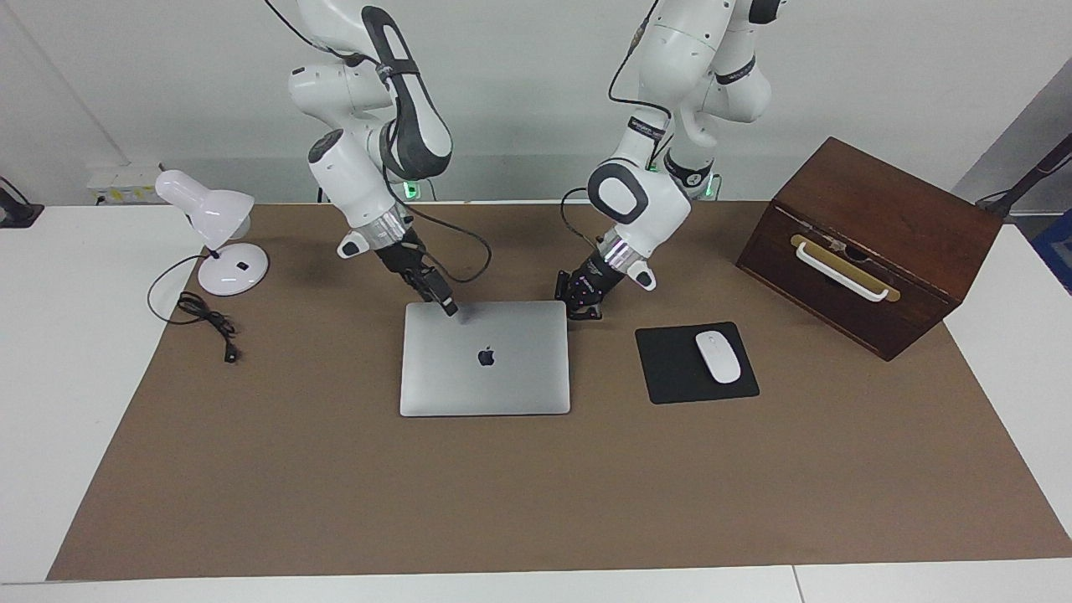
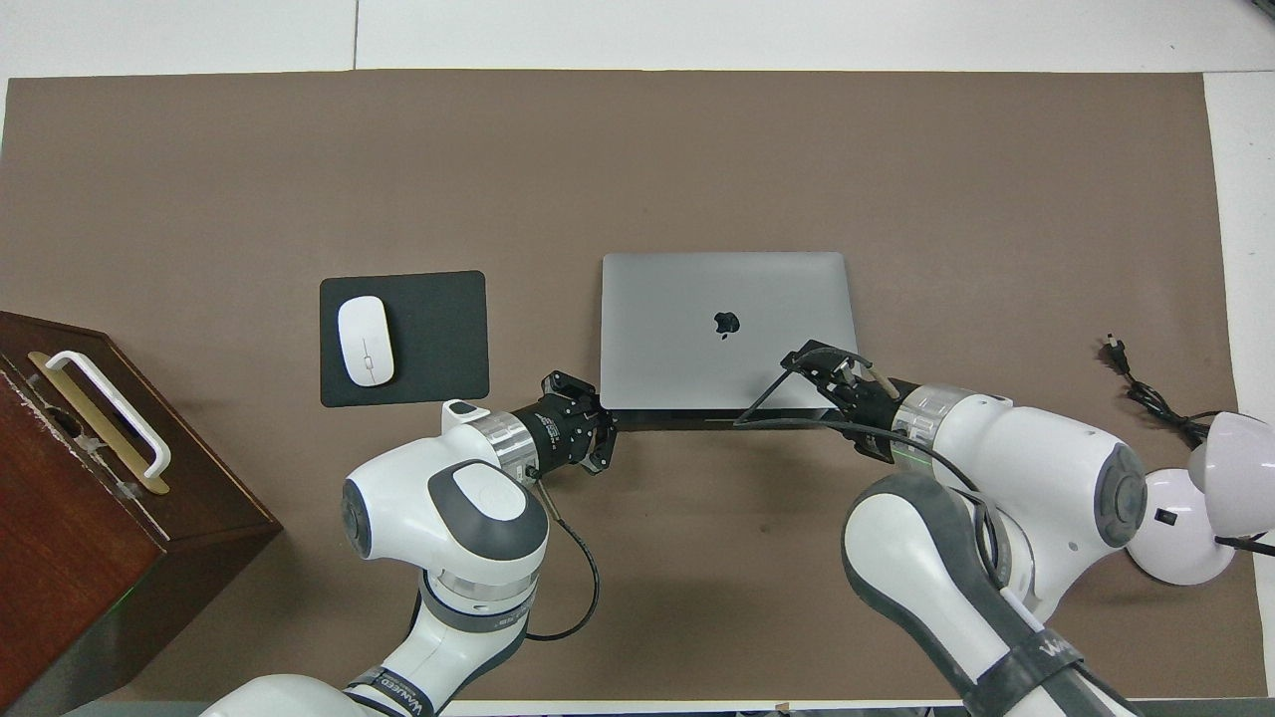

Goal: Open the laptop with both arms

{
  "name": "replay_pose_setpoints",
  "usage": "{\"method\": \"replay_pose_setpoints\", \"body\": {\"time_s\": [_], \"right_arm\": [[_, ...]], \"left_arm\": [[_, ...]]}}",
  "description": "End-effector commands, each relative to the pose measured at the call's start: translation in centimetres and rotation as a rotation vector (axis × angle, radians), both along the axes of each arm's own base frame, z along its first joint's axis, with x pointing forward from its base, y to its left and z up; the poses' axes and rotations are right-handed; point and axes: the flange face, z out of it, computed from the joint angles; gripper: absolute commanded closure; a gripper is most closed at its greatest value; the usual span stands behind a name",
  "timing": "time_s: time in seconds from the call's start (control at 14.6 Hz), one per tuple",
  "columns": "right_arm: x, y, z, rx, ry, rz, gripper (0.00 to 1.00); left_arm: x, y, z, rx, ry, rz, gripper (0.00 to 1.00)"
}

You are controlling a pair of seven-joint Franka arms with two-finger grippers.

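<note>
The silver-grey laptop (image 1: 484,358) lies partly open on the brown mat, with its apple logo up; it also shows in the overhead view (image 2: 727,319). My left gripper (image 1: 581,306) is low beside the laptop's corner nearest the robots, at the left arm's end; in the overhead view (image 2: 590,436) it sits just off that corner. My right gripper (image 1: 447,303) is down at the lid's edge nearest the robots, close to the corner at the right arm's end, and shows over the lid in the overhead view (image 2: 819,366). Its tip looks to be on the lid.
A black mouse pad (image 1: 670,368) with a white mouse (image 1: 718,357) lies beside the laptop toward the left arm's end. A brown wooden box (image 1: 871,243) with a white handle stands farther that way. A white desk lamp (image 1: 219,234) and its cord are at the right arm's end.
</note>
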Motion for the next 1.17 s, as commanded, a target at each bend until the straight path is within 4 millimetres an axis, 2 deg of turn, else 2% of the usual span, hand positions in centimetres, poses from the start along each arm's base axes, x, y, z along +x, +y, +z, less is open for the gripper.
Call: {"method": "replay_pose_setpoints", "body": {"time_s": [0.0, 0.69, 1.1], "right_arm": [[0.8, 0.0, 0.2, 0.009, -0.017, 0.004, 0.00], [1.8, 0.0, 0.7, 0.018, -0.028, -0.005, 0.00], [3.4, 0.2, 1.8, 0.035, -0.049, -0.018, 0.00]], "left_arm": [[0.0, -0.3, -1.7, 0.037, 0.006, 0.016, 1.00], [-0.1, -0.1, -1.9, 0.040, 0.009, 0.016, 1.00], [0.0, -0.1, -2.0, 0.041, 0.008, 0.017, 1.00]]}}
